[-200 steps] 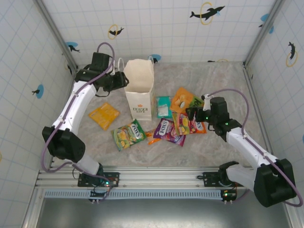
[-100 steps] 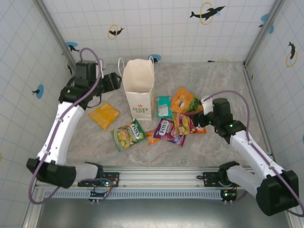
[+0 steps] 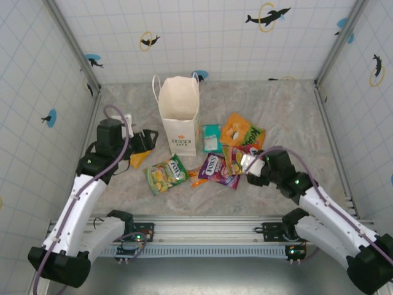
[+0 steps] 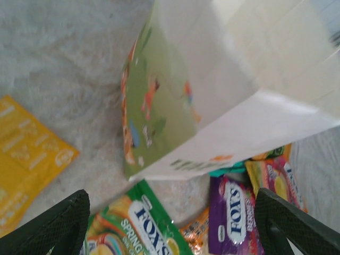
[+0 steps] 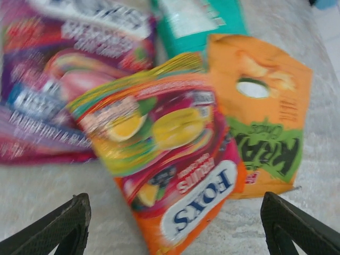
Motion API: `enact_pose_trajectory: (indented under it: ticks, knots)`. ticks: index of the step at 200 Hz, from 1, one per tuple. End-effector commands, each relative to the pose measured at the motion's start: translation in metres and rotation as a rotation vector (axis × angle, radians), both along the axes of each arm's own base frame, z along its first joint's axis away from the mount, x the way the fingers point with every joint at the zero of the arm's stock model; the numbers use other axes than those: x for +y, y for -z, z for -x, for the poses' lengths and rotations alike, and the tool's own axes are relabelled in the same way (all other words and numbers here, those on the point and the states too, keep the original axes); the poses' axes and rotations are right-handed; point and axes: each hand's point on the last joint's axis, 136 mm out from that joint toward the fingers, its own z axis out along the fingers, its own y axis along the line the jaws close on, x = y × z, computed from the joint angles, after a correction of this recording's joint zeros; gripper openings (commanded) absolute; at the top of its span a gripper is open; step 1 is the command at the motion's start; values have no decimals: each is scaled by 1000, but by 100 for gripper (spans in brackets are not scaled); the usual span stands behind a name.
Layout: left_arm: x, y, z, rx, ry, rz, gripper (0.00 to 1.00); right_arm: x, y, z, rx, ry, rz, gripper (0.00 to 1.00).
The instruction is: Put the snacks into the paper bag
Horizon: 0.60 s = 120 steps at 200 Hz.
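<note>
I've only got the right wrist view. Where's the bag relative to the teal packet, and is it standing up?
Observer: The bag stands upright with its mouth open, just left of the teal packet in the top view.
Operator: Any packets on the far side of the bag?
Observer: Yes, a yellow packet lies flat on the table to the bag's left.
Operator: Is the left arm holding anything?
Observer: No, the left fingers stand wide apart with nothing between them.
</note>
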Motion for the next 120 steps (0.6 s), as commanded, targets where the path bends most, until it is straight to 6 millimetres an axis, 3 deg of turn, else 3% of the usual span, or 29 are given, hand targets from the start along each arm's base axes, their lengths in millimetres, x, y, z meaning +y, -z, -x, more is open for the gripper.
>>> enact_pose_trajectory:
  ticks: [1,36,120]
  knots:
    - [-1,11,10,10,-18,49,82,-8,16,0,-197,-95,149,84]
    - [3,22,18,14,-53,84,83,-10,47,6,-328,-139,157,81]
    - [4,36,19,46,-62,76,83,-15,59,-7,-405,-99,200,76]
